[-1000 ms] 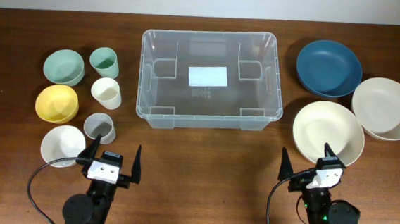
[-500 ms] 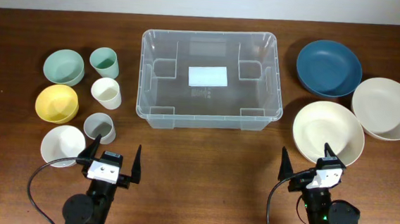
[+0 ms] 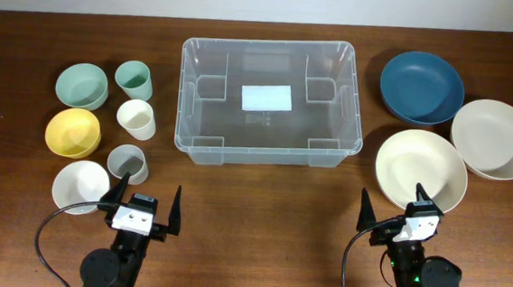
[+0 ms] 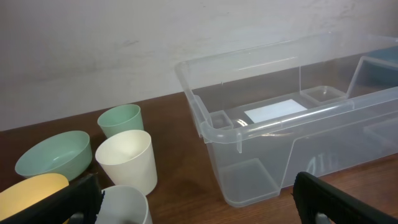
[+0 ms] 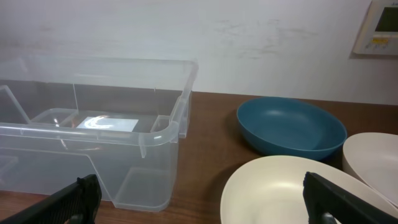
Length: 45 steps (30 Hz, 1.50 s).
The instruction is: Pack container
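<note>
Nearside of container (image 3: 350,105), L pincer (image 3: 152,187) & R pincer (image 3: 392,192) gape wide, empty; wrist views crop their fingers (image 4: 329,202).

Brown wood surface (image 3: 261,207). Landmark: white cup (image 3: 136,119), upright, mouth up.
- Green cup (image 3: 134,80) just behind it; grey cup (image 3: 128,163) just in front.
- Yellow bowl (image 3: 73,133) to its left; green bowl (image 3: 82,85) behind-left; white bowl (image 3: 80,186) front-left.
- Well off to its right, three wider bowls: blue bowl (image 3: 422,87) rearmost, cream bowl (image 3: 420,170) nearest the front, beige bowl (image 3: 494,138) farthest right. Whether the beige rim touches or overlaps the cream one, cannot tell.
</note>
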{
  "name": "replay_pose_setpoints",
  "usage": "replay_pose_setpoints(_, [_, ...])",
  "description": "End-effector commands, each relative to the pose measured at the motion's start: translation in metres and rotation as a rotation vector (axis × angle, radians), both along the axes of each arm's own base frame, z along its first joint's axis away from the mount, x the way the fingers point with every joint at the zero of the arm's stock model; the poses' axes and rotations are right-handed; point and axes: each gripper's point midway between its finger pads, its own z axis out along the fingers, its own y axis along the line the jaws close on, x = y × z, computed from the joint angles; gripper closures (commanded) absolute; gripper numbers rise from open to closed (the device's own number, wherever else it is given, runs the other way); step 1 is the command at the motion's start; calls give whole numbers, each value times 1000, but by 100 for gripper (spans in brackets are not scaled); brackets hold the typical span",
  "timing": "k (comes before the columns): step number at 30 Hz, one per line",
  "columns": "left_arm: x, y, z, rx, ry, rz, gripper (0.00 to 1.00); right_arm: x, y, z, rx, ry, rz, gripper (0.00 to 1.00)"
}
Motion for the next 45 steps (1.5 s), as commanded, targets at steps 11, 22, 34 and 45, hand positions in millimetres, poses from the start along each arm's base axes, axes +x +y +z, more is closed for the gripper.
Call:
replay_pose_setpoints(11, [0,3,0,17,-4,12,0,-1,4,-2,-3,2,21,1])
replay_pose_setpoints(22, [0,3,0,17,-4,13,0,-1,4,-2,-3,1,21,1])
replay_pose_setpoints(34, [0,3,0,17,-4,12,0,-1,6,4,56,-13,27,1])
replay_pose_setpoints(45, [0,3,0,17,-4,12,0,-14,3,100,95,-182,16,1])
